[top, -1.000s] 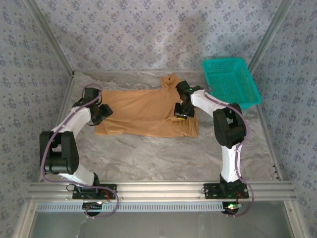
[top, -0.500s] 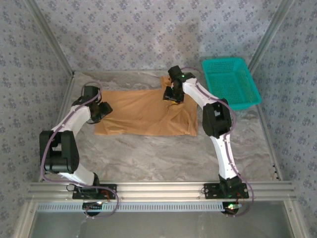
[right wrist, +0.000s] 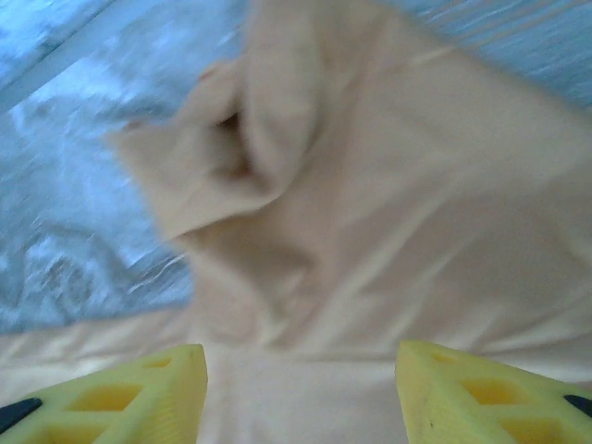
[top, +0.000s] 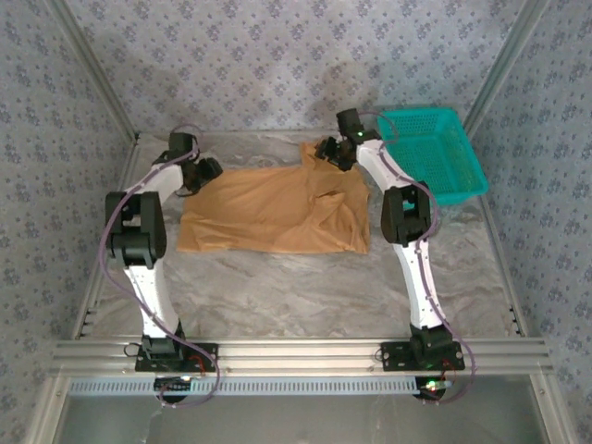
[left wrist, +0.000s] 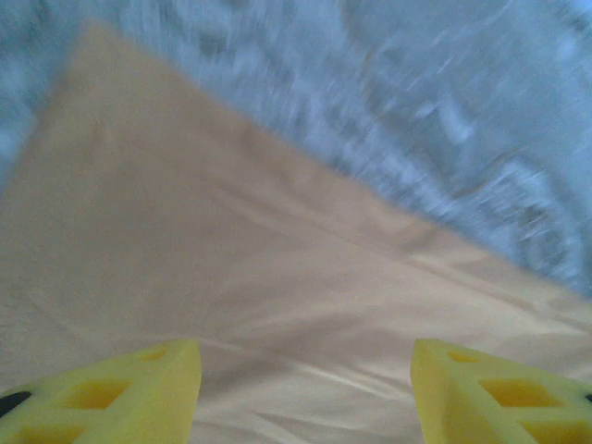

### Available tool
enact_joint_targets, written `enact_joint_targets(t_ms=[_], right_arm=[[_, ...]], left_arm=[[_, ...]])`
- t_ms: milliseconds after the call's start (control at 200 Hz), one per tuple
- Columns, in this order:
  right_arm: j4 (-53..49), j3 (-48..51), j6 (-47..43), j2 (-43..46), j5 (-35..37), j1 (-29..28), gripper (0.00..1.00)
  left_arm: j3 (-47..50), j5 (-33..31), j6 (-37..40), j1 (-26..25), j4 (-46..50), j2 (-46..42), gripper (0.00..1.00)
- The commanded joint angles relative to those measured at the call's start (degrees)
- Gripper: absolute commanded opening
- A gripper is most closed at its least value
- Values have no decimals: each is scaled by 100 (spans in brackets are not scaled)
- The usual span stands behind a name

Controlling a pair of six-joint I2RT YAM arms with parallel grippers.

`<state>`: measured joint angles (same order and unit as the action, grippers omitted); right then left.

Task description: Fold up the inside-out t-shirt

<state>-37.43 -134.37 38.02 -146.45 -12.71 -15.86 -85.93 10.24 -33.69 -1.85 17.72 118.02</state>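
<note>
The inside-out t-shirt [top: 268, 208] lies spread on the table as an orange-tan slab, with a rumpled fold on its right part and a sleeve [top: 317, 151] sticking out at the far edge. My left gripper [top: 203, 172] hovers at the shirt's far left corner. In the left wrist view it [left wrist: 305, 398] is open, with smooth cloth [left wrist: 231, 240] beneath and nothing between the yellow fingers [left wrist: 139, 388]. My right gripper [top: 331, 154] is over the far right sleeve. Its own view shows it [right wrist: 301, 398] open above the crumpled sleeve [right wrist: 240, 139].
A teal plastic basket [top: 432, 153] stands at the back right, close beside the right arm. Marbled grey table [top: 277, 296] stretches between the shirt and the arm bases. Patterned walls close the back and sides.
The right gripper opened, let go of the cloth and moved from the shirt's right middle to its far edge. The left gripper moved from the left edge towards the far left corner.
</note>
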Motion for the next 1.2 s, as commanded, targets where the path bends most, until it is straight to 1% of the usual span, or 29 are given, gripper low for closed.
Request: enact_joint_targets(t_ms=[0,150,190,305,340,450,545,630,685,720,854,914,1054,1124,1199], right_arm=[[64,224,231,-112,-281,4,57],[78,1105,176,206,-263,-20,55],[48,1431,18,353,-237,-39,55],[258,2648,-113,943,1,-163,55],[271,3052,-119,1142,50,-208,55],[739,4228,-117,1769,163,-389,55],[815,4833,-145,2216,313,-535,55],[842,5067,-148,2497,426,-607,55],[788,4963,-150,2550,512,-614,56],[701,4784,-405,2520,564,-614,56],[154,3740,-832,2263,798,-560,58],[2,3273,-978,2086,887,-529,59],[-527,1987,-1186,1261,1132,-416,59],[-784,1223,-1270,739,1179,-357,58],[-980,473,-1316,221,1143,-304,58]], left_arm=[[298,377,-137,103,-182,115,61],[879,333,-358,250,-234,-6,61],[1078,294,-390,282,-219,-101,61],[1818,50,-460,338,-197,-545,61],[2059,21,-488,336,-217,-685,61],[2836,-4,-587,346,-314,-1147,62],[3412,13,-647,319,-443,-1551,62],[3576,-21,-588,302,-401,-1799,62],[3426,-102,-473,308,-261,-1844,63],[3249,-127,-382,311,-127,-1823,63],[2337,-154,-50,318,345,-1750,63],[1820,-262,164,319,649,-1643,61],[737,-798,535,368,1329,-1107,54],[387,-875,607,426,1532,-800,52],[229,-909,635,474,1576,-625,52]])
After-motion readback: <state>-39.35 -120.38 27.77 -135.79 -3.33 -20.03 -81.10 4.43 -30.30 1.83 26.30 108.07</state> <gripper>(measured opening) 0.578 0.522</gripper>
